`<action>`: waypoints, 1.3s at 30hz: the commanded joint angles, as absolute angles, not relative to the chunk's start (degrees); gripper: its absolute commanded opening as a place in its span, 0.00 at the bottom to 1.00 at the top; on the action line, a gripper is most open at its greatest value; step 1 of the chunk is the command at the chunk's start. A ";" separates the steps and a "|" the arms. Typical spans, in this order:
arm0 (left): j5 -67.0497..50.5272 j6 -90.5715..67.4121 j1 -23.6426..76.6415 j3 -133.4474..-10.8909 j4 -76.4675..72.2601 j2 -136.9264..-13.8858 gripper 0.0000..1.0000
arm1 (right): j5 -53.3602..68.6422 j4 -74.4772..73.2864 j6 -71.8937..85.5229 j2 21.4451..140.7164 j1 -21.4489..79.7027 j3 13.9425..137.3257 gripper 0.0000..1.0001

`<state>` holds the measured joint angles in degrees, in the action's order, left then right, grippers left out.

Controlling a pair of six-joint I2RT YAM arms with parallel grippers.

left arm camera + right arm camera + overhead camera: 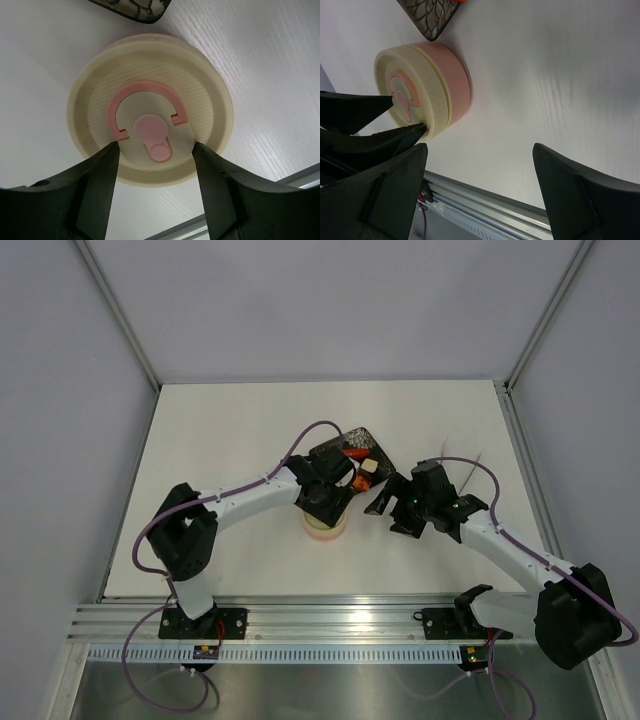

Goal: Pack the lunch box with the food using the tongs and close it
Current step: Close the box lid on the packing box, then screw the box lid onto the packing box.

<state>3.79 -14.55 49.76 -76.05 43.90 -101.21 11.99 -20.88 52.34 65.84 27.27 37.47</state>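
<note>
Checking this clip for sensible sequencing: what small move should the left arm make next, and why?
Probably close the left gripper on the centre tab of the lid and lift it off. The lid sits on the lunch box, the gripper's fingers flank the tab, and food lies unpacked in the black tray.

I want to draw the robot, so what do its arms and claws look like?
The left arm and right arm are white tubes with chunky black joints. A thin purple cable loops along each one. The left gripper and right gripper are black, each with two broad fingers tapering to points.
</note>
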 commanded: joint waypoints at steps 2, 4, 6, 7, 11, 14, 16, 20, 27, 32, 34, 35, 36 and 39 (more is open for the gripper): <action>1.40 -14.50 50.10 -77.87 48.60 -98.71 0.66 | 8.35 -25.56 48.70 65.56 27.86 43.67 0.93; 1.84 -14.59 50.01 -78.84 49.48 -96.61 0.69 | 7.65 -26.45 47.90 67.14 27.86 45.95 0.94; 2.81 -14.76 49.92 -79.28 49.92 -95.19 0.72 | 7.38 -27.24 46.94 68.55 27.86 47.54 0.93; 3.07 -15.11 49.92 -79.89 50.53 -94.58 0.76 | 6.95 -27.51 46.59 70.03 27.95 49.20 0.94; 0.90 -16.34 47.39 -79.37 50.72 -89.93 0.77 | 4.75 -30.22 44.39 74.00 28.56 54.22 0.93; -3.58 -18.98 41.78 -75.26 47.91 -85.19 0.71 | 2.29 -32.77 43.16 77.68 29.53 58.26 0.93; -7.19 -21.34 37.72 -72.35 45.28 -83.33 0.63 | 0.28 -34.01 42.63 80.23 31.45 61.59 0.91; -10.28 -24.25 30.43 -65.06 42.10 -80.34 0.46 | 0.35 -32.44 41.57 82.88 34.89 64.95 0.80; -12.74 -29.79 28.13 -60.04 37.80 -82.26 0.39 | 4.99 -30.76 38.68 90.52 39.63 71.53 0.69; -16.08 -31.46 28.12 -58.45 33.67 -83.67 0.42 | 6.85 -30.85 37.62 96.76 41.39 75.14 0.73; -15.91 -31.46 28.12 -58.53 33.57 -84.02 0.43 | 7.91 -29.80 37.88 98.43 41.48 75.24 0.73; -15.65 -31.38 28.12 -58.62 33.66 -84.46 0.44 | 8.08 -29.53 37.97 98.96 41.48 75.23 0.74; -15.47 -31.29 28.12 -58.71 33.75 -84.64 0.44 | 8.09 -29.44 38.14 99.31 41.57 75.32 0.74; -14.94 -31.38 28.04 -58.27 33.40 -85.25 0.44 | 8.00 -28.74 38.50 100.37 41.57 75.24 0.75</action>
<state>-13.47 -30.55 28.38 -58.48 36.21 -84.55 7.22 -30.70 39.07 100.03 41.25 72.97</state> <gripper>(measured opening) 0.435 0.745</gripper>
